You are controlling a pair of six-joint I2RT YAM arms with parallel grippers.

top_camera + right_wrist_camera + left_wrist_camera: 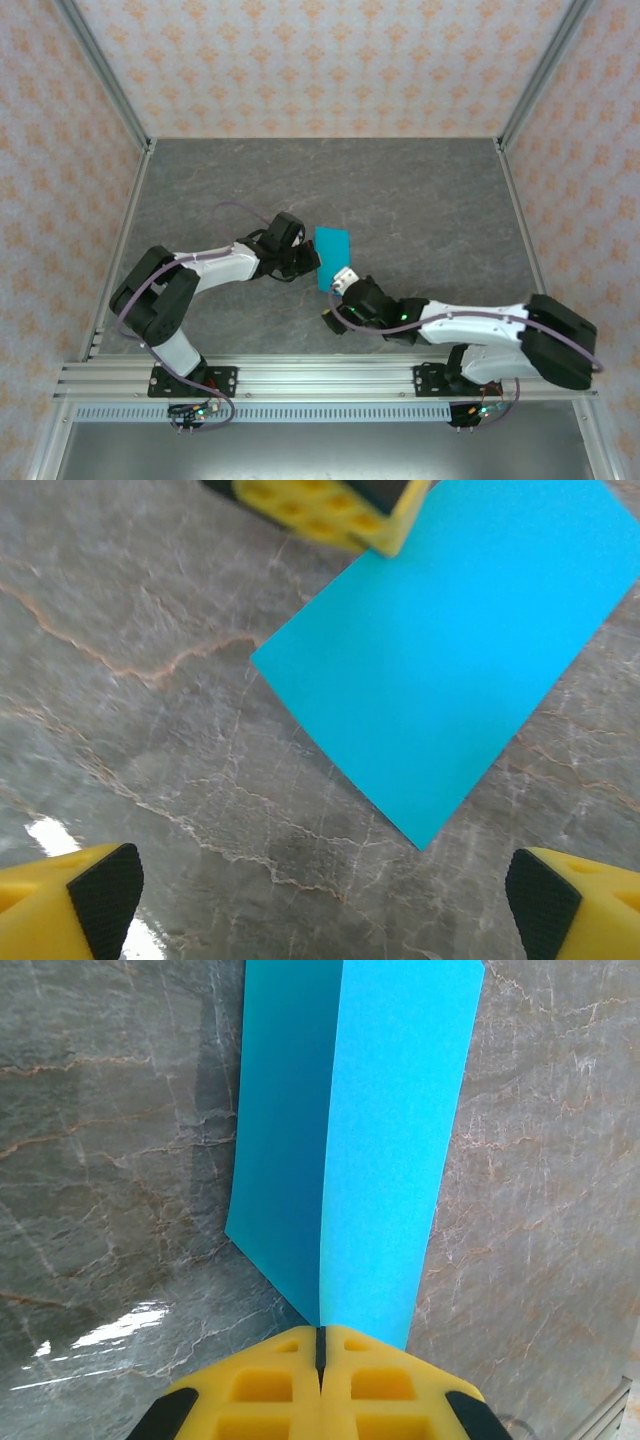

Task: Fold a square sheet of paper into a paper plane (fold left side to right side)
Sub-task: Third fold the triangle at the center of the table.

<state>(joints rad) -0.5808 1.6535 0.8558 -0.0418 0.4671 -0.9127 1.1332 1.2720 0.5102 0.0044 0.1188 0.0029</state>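
The square sheet of paper (332,258) lies mid-table as a narrow cyan-blue rectangle, doubled over on itself. My left gripper (306,263) is shut on its left edge. In the left wrist view the yellow jaws (322,1345) meet on the sheet (390,1140), with a darker flap to the left of a lengthwise line and a brighter one to the right. My right gripper (338,292) is open just below the sheet's near corner. In the right wrist view its fingertips (105,895) stand wide apart, nothing is between them, and the sheet (450,670) lies flat ahead.
The grey marble tabletop (430,200) is bare around the sheet. Metal frame posts (108,80) and patterned walls close in the left, right and back. The left gripper's yellow fingers (330,505) show at the top of the right wrist view.
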